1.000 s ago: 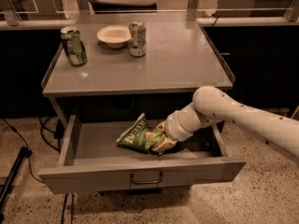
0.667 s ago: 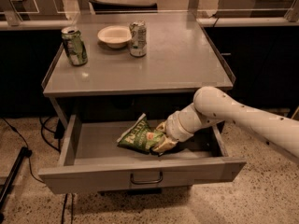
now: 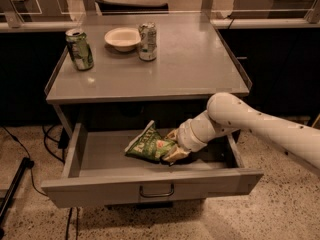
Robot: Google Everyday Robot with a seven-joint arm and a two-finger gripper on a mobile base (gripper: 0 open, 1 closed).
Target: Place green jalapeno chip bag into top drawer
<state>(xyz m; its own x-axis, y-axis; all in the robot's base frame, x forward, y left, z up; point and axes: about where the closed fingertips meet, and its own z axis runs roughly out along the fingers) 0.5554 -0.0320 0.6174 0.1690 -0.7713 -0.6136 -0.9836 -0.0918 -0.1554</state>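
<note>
The green jalapeno chip bag (image 3: 149,145) lies inside the open top drawer (image 3: 150,189), near its middle, tilted with one corner up. My gripper (image 3: 172,151) reaches into the drawer from the right on a white arm and sits at the bag's right end, touching it. The drawer is pulled out below the grey tabletop, with its curved handle (image 3: 156,191) at the front centre.
On the grey tabletop (image 3: 190,69) stand a green drink can (image 3: 80,49) at the left, a white bowl (image 3: 122,38) and a silver can (image 3: 147,41) at the back. Cables (image 3: 30,169) and a dark stand leg lie on the floor at left.
</note>
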